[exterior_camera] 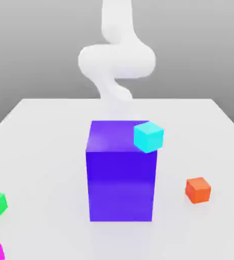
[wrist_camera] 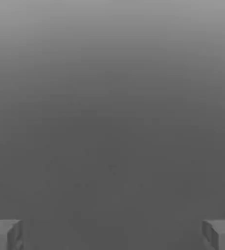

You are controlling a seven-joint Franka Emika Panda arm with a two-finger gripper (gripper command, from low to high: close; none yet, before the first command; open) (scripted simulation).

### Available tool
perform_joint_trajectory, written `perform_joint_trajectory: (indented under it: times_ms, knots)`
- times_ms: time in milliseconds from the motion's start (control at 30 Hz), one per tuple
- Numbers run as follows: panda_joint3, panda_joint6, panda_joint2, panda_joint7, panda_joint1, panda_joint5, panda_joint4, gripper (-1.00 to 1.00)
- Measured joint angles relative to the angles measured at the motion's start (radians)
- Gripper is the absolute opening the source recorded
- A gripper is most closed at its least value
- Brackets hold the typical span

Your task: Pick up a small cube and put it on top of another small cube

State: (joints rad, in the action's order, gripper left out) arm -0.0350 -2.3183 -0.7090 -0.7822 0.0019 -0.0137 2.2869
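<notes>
We are looking from in front of the arm (exterior_camera: 117, 61), facing it across the pale table (exterior_camera: 48, 152) and slightly down, with the cubes nearer than the arm. From the hand we are seeing the gripper (wrist_camera: 112, 235) close up against plain grey; we cannot tell what scene part both views are sharing.

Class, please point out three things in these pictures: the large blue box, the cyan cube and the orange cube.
Blue box (exterior_camera: 121, 186): exterior view, front face.
Cyan cube (exterior_camera: 145, 138): exterior view, near side.
Orange cube (exterior_camera: 198, 191): exterior view, near side.
</notes>
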Motion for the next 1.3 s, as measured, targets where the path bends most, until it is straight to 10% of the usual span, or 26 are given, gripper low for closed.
perform_joint_trajectory:
  times_ms: [567, 1200, 1233, 1300]
  knots:
    - [-0.217, -0.12, 0.622, 0.172, -0.036, -0.162, -0.091, 0.0]
    - [-0.231, -0.324, 1.299, 0.322, -0.237, -0.296, -0.2, 0.0]
    - [-0.222, -0.342, 1.325, 0.331, -0.243, -0.309, -0.207, -1.0]
    - [-0.222, -0.342, 1.325, 0.331, -0.243, -0.309, -0.207, -1.0]
